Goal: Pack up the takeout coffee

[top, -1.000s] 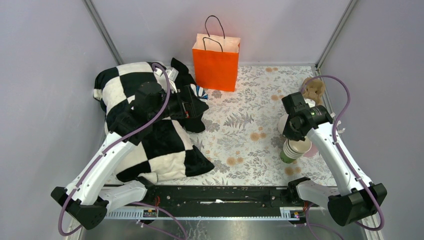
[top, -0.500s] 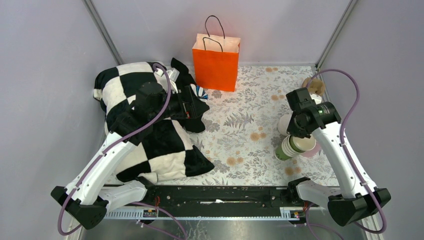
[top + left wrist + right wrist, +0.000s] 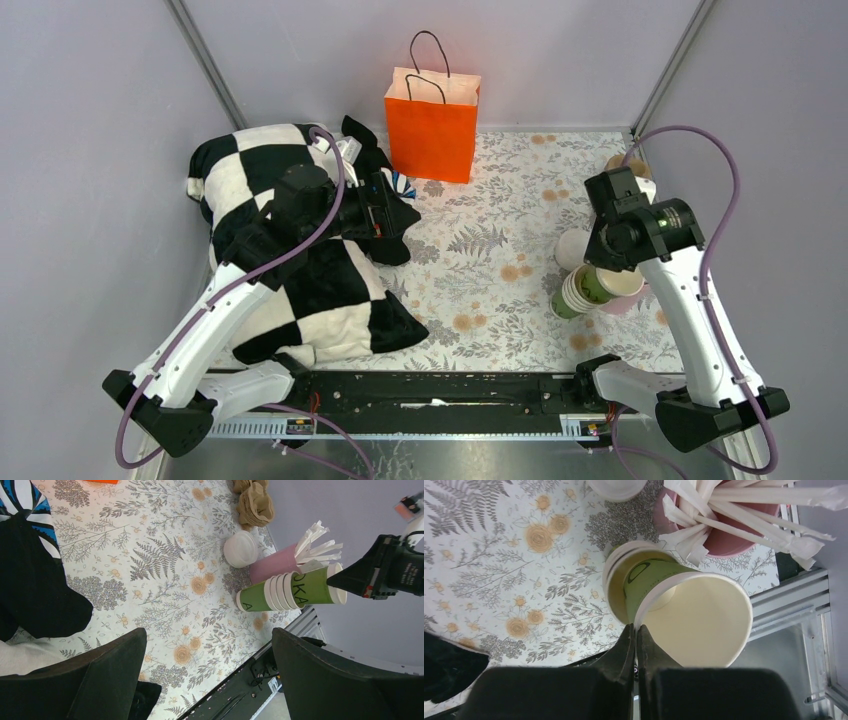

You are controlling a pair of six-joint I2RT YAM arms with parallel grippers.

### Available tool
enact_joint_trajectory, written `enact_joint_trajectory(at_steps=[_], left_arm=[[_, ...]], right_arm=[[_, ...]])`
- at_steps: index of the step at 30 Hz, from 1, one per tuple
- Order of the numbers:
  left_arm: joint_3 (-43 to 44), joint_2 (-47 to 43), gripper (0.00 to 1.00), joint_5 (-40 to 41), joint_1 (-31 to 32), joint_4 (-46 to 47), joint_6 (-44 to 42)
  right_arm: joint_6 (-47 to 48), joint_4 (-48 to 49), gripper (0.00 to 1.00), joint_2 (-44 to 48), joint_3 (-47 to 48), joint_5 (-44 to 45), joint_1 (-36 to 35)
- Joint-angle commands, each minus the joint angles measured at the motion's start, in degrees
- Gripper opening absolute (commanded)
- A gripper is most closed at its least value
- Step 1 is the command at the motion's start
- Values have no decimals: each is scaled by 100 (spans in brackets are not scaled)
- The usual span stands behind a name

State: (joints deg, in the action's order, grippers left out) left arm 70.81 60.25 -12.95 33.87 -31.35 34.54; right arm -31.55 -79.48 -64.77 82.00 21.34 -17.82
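- At the right side of the floral mat [image 3: 480, 250], the takeout coffee [image 3: 572, 248] is a tilted, lidless stack of cups, just beside the pink cup [image 3: 272, 565].
- Right gripper [image 3: 635, 632] pinches the rim of the tilted stack of lidless cups [image 3: 280, 592]; left gripper [image 3: 208, 637] gapes wide.
- Thin paper probably crushes easily: grasp the cup gently by its open rim.

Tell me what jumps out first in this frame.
The bright orange paper bag stands at the far edge, and a black-and-white checkered cloth is heaped on the left. On the right, the right end effector pinches the rim of the top cup of a tilted stack of green cups beside the pink cup of sticks.
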Motion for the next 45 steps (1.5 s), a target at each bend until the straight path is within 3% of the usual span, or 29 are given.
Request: enact_joint_trajectory(at_steps=[1,12,18,22,28,32,37,45], left_arm=[[229,-65,99,61,32,327,-31],[209,-151,99,82,40,261,-40],[282,-143,99,156,36,205,-66],[356,-110,99,406,41,1,-14],[250,-369,99,936,37,-394,265],[80,-642,99,1167,40,-633,364],[25,-839,99,1277,35,-862,382],[-33,-856,99,1415,41,-894,302]], right_arm=[[301,-319,0,-36,590,-73,8],[1007,-479,0,-312,2196,-1082,15],[1630,96,0,-561,2271,-2535,-283],[1186,598,0,-1090,2015,-1591,-1741],[770,1449,0,-2226,1234,-631,-2977],[803,1751,0,-3356,1462,-306,-3696],[916,2190,0,-4127,1544,-274,-4035],[762,2728,3,-3777,563,-504,-4045]])
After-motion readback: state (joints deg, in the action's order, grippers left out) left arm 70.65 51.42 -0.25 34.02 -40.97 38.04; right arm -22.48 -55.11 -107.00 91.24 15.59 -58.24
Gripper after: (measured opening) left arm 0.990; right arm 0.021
